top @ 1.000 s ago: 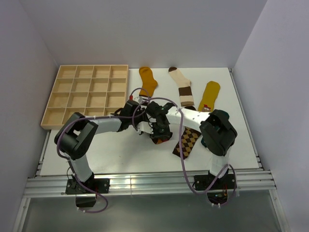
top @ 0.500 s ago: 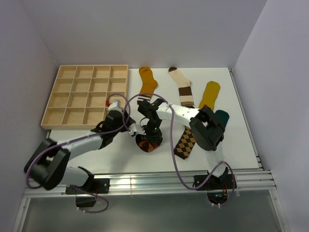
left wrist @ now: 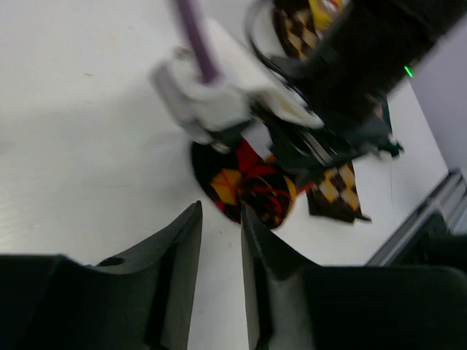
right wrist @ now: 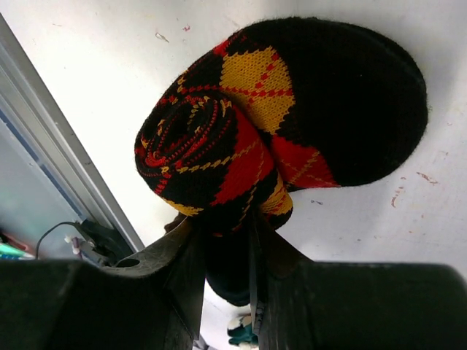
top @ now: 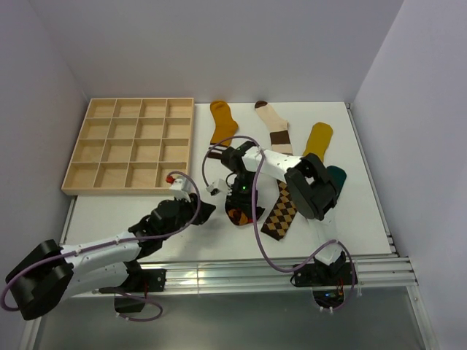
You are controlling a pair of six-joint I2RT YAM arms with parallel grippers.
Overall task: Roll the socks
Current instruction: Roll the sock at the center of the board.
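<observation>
right tool [right wrist: 225, 230] clamped on rolled argyle sock [right wrist: 201, 146]; left tool [left wrist: 220, 219] narrowly apart, near sock.

Two arms up now, both white-shelled with chunky black joint housings. The left arm [top: 98, 254] trails a purple cable [top: 197, 208] along its links, with a small red tab [top: 170, 178] near the wrist. The right arm [top: 281, 166] carries a matching purple lead [top: 263, 237] sweeping down to its black base plate [top: 323, 274], and a green light [top: 243, 188] glows on its wrist. Up close, the left gripper [left wrist: 220, 210] shows matte black fingers [left wrist: 179, 244], smooth and wedge-shaped.
</observation>
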